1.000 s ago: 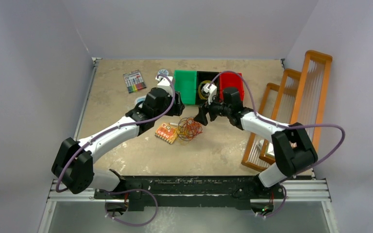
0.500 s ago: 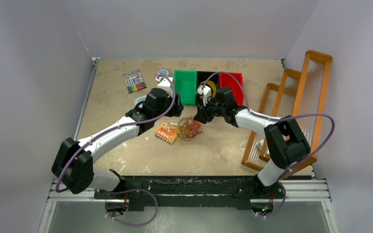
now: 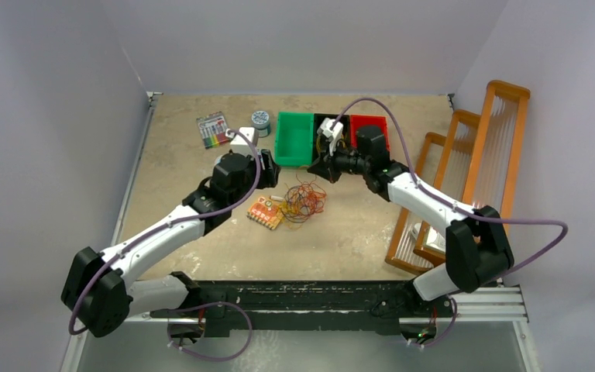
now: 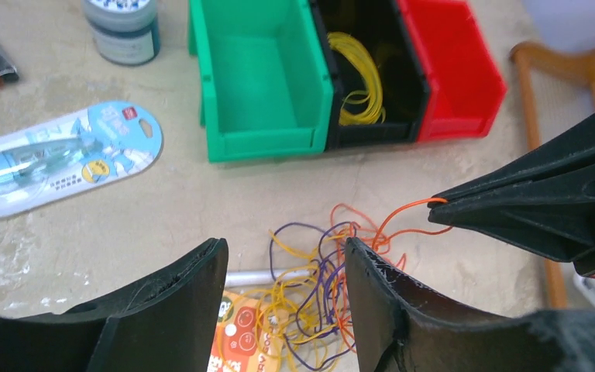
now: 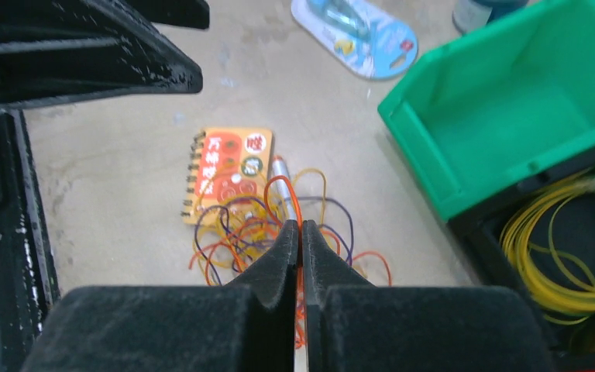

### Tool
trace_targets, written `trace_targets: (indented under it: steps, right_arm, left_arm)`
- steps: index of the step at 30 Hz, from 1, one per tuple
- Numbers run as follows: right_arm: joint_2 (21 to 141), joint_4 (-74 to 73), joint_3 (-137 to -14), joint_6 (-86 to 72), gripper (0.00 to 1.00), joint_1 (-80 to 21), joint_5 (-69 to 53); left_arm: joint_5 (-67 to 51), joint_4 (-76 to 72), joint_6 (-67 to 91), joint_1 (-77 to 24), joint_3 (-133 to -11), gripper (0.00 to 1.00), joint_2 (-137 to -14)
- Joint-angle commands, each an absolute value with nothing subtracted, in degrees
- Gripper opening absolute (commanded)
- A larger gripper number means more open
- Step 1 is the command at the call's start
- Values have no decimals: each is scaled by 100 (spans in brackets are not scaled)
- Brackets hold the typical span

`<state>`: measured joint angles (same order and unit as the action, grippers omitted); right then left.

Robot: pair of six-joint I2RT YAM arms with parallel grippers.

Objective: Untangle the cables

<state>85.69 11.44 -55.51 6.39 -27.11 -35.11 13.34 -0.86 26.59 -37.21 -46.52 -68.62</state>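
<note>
Orange-red wire loop (image 5: 293,200) is pinched in your clenched right gripper (image 5: 300,229), arm stretched toward 10 o'clock. Your left gripper (image 4: 285,256) hangs released near the tangle of thin yellow, orange-red and purple cables (image 3: 304,203), at 6 o'clock of the green plastic bin (image 3: 294,139).

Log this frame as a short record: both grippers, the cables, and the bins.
right gripper: shut, pinching one orange cable pulled out from the tangle's edge
left gripper: open, poised by the tangle, holding nothing
cable tangle: yellow, orange and purple loops, partly over an orange spiral notepad
sorted so far: yellow cable coil in the black bin
other bins: green bin and red bin flank the black one; no cable visible in either
</note>
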Motion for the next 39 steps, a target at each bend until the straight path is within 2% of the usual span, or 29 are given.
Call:
trace_targets:
  steps: [1, 17, 20, 24, 30, 39]
  right_arm:
    - [8264, 1079, -5985, 505, 0, -2746, -3980]
    - [7626, 923, -6879, -465, 0, -2751, -3565]
    - [7617, 933, -6976, -591, 0, -2750, -3572]
    - [7596, 952, -7089, -724, 0, -2751, -3579]
    - [7635, 1049, -7192, -893, 0, -2749, -3671]
    - [7621, 1000, -7164, -896, 0, -2744, -3759]
  left_arm:
    - [1246, -1295, 2734, -3726, -4344, 57, -6364]
    - [1086, -2470, 2199, -3725, -3775, 56, -5770]
    - [958, -3394, 2099, -3724, -3327, 57, -5733]
    - [789, -5352, 2216, -3727, -2445, 60, -5759]
    - [249, -6191, 1743, -3910, -2217, 68, -6037]
    - [-96, -7710, 955, -4229, -2083, 73, -7158]
